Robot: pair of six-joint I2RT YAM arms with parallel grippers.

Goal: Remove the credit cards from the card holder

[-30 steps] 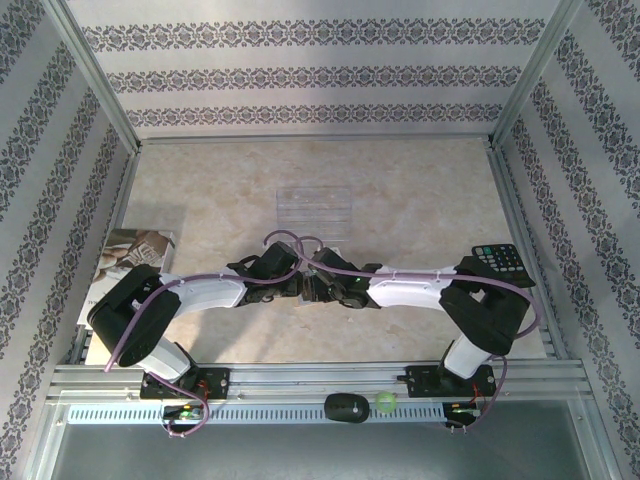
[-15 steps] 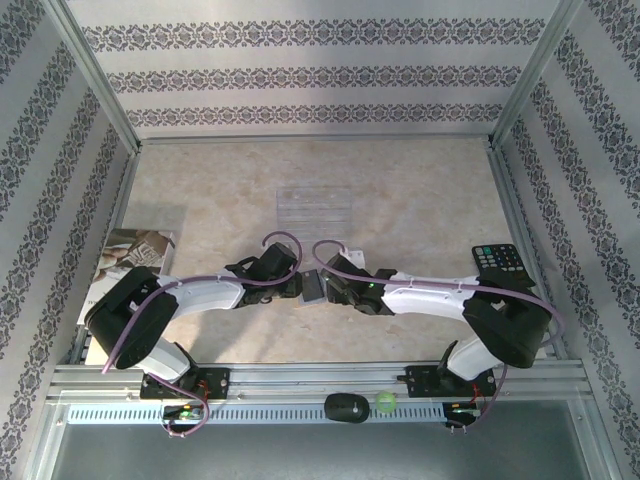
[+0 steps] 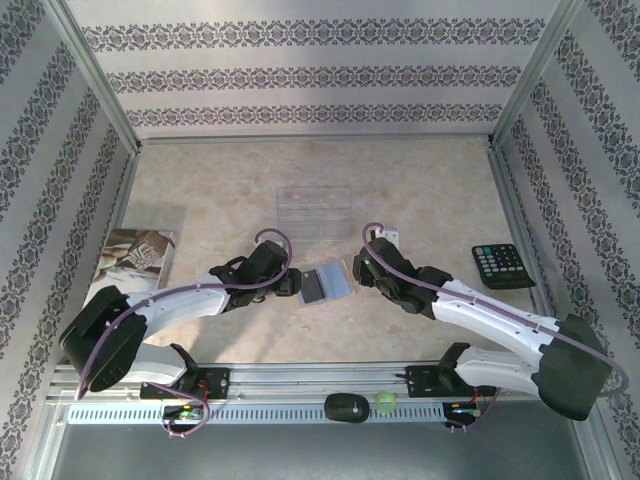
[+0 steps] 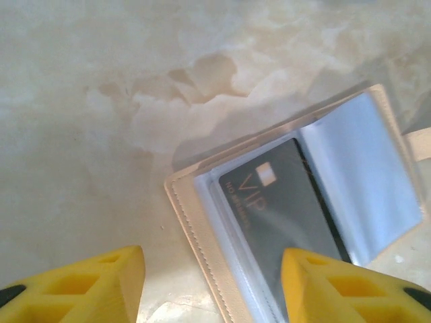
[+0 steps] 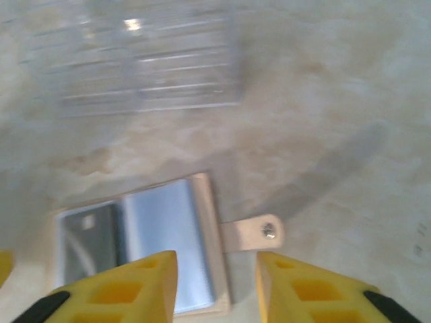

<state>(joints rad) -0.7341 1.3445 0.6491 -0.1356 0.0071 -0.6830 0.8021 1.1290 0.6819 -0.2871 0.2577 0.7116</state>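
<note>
The card holder (image 3: 337,282) lies open and flat on the table between my two grippers. Its tan rim (image 4: 195,232) frames pale blue-grey sleeves, and a black credit card (image 4: 286,205) with gold "VIP" lettering sits in the left sleeve. The right sleeve (image 5: 165,245) looks plain blue-grey, and the little tan tab (image 5: 252,233) sticks out to the right. My left gripper (image 3: 291,283) (image 4: 212,289) is open at the holder's left edge. At the holder's right edge my right gripper (image 3: 357,272) (image 5: 215,289) is open, its jaws raised well above the table.
A clear tray (image 3: 314,208) (image 5: 141,64) lies just beyond the holder. A printed booklet (image 3: 135,255) lies at the left edge and a black keypad device (image 3: 502,265) at the right. A black mouse (image 3: 346,407) and a green ball (image 3: 385,402) rest on the front rail.
The two grippers were bunched together over the holder. They have drawn apart, the right arm swinging out to the right, and the holder now lies spread open on the table.
</note>
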